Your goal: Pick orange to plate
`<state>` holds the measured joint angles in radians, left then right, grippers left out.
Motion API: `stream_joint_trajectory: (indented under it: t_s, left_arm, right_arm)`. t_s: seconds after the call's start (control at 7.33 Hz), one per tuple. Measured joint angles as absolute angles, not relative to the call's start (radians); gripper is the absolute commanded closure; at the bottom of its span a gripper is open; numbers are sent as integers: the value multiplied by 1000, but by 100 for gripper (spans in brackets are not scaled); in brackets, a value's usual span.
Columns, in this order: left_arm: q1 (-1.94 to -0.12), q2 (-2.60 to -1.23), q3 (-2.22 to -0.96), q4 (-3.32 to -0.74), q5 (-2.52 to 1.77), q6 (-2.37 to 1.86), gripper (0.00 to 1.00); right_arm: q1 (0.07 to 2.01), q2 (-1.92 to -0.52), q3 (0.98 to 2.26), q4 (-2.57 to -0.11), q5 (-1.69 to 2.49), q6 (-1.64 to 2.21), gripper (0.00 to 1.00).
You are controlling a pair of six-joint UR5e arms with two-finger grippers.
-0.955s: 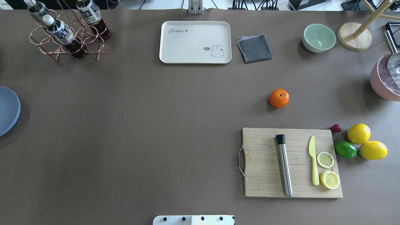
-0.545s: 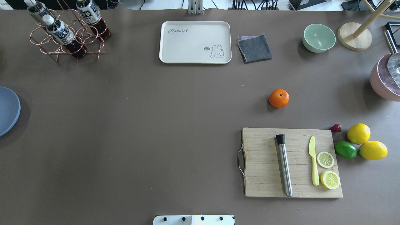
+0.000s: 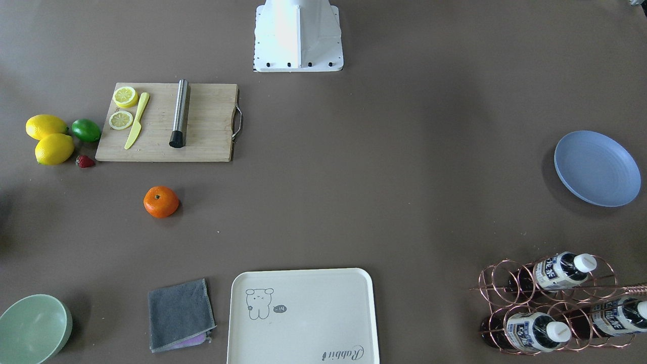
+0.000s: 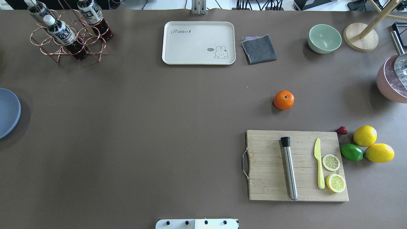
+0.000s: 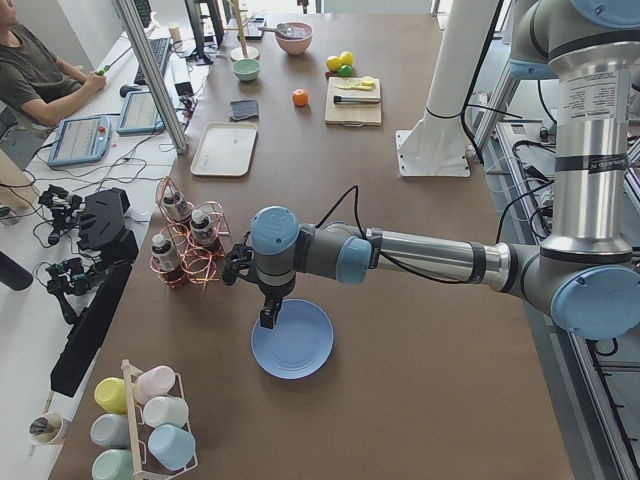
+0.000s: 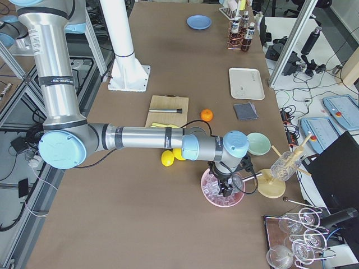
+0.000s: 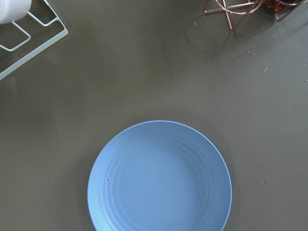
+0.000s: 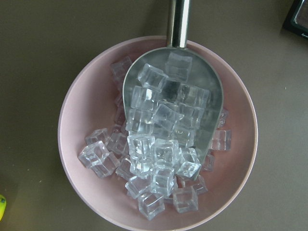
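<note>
Brown table (image 4: 127, 127), orange (image 4: 283, 100) near cutting board (image 4: 267, 171), far from plate (image 3: 596, 168); left hand (image 5: 267, 320), right hand (image 6: 227, 190): empty, open or closed unclear.

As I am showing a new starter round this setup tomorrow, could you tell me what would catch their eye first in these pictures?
The bright orange sits alone on the bare brown table just beyond the cutting board, on the robot's right. The light-blue plate lies empty at the far left end, under the left arm. At the right end a pink bowl holds ice cubes and a metal scoop.
</note>
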<state>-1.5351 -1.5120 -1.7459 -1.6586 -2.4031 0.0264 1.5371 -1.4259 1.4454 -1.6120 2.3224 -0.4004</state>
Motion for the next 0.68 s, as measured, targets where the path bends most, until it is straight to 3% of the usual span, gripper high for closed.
stream_joint_trajectory:
  t_s: [0.41,0.68]
  left_arm:
    - [-1529,-1512,-1733,-1664,-2402,30,2]
    - [-1505,-1517,-1646,-1746,-2397,25,2]
  right_arm:
    - [1537,-1431,1437,-1611,2331,-401,0]
    - [1537,-1435,1439,-1610,2338,-401,0]
